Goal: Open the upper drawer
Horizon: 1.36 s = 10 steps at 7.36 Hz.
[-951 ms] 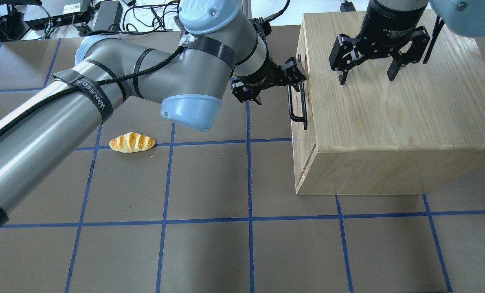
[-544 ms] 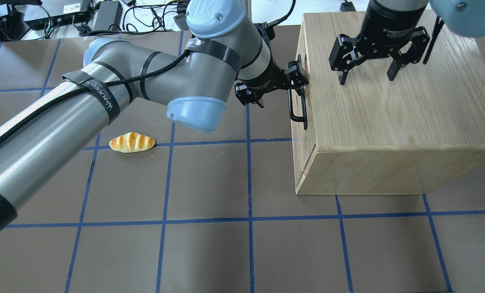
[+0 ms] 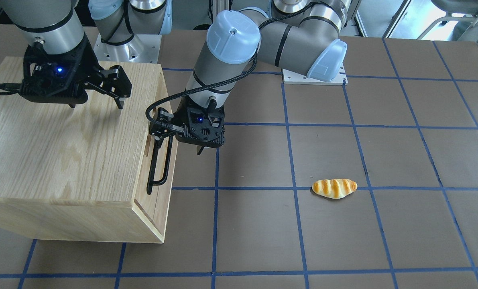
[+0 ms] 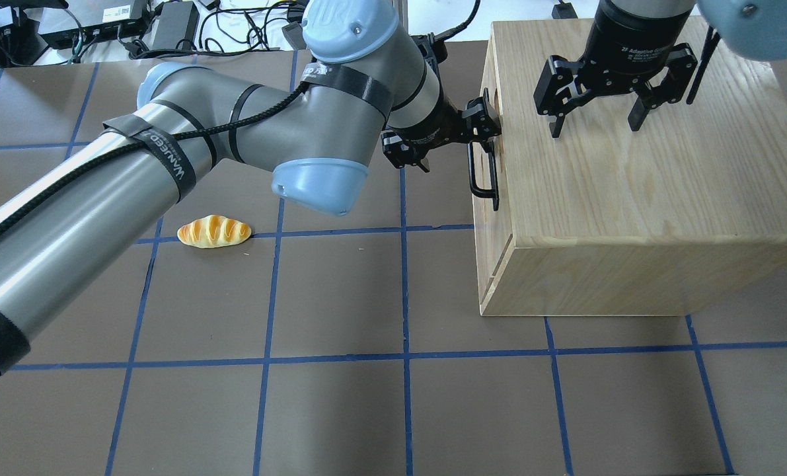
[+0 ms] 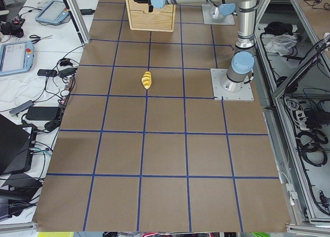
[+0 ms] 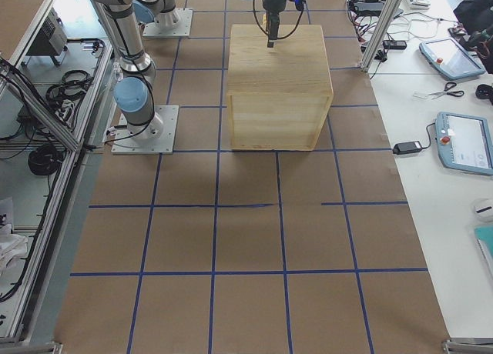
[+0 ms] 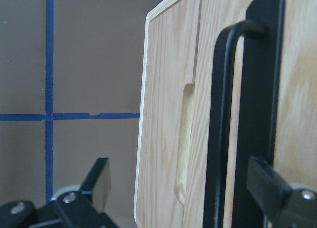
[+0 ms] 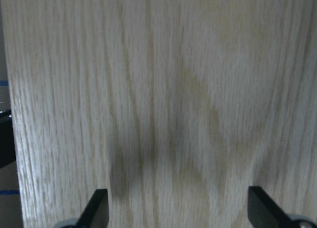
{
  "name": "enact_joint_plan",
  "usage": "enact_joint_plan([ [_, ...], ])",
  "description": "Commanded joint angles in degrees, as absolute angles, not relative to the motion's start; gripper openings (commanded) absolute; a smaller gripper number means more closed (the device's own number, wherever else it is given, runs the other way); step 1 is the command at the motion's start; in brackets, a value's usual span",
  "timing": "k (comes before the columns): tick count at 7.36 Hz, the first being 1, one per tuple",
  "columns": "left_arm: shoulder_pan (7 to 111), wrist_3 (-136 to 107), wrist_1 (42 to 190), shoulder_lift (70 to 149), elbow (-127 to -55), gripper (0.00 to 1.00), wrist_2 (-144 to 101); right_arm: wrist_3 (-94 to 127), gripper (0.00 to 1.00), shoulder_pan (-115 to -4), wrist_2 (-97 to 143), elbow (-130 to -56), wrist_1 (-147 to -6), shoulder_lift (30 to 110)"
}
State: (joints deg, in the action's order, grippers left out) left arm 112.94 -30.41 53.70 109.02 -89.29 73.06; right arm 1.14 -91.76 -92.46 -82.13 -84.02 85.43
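Between your left fingers (image 7: 99,181), which are standing released and wide, the black bar handle (image 7: 220,139) is passing lengthwise, nearer one finger than the other; whether either is touching it you cannot tell. You are looking at the upper drawer (image 7: 297,89) sitting flush in the oak cabinet (image 4: 631,198), not pulled out. Your right fingers (image 4: 555,125) are hanging spread and empty just over the cabinet's top. Out on the worktop (image 4: 334,297), a bread roll (image 4: 215,231) is lying well apart from the cabinet.
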Motion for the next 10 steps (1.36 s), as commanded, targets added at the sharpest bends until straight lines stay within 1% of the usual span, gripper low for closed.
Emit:
enact_joint_plan([
  [1,112.94,-30.24,53.7,109.07,-89.3,1.0,73.39,1.14,1.0,-91.76,-92.46,-82.09,-84.02,85.43],
  [10,112.68,-26.37,53.79,109.78,-89.21,1.0,78.22,1.14,1.0,-91.76,-92.46,-82.09,-84.02,85.43],
])
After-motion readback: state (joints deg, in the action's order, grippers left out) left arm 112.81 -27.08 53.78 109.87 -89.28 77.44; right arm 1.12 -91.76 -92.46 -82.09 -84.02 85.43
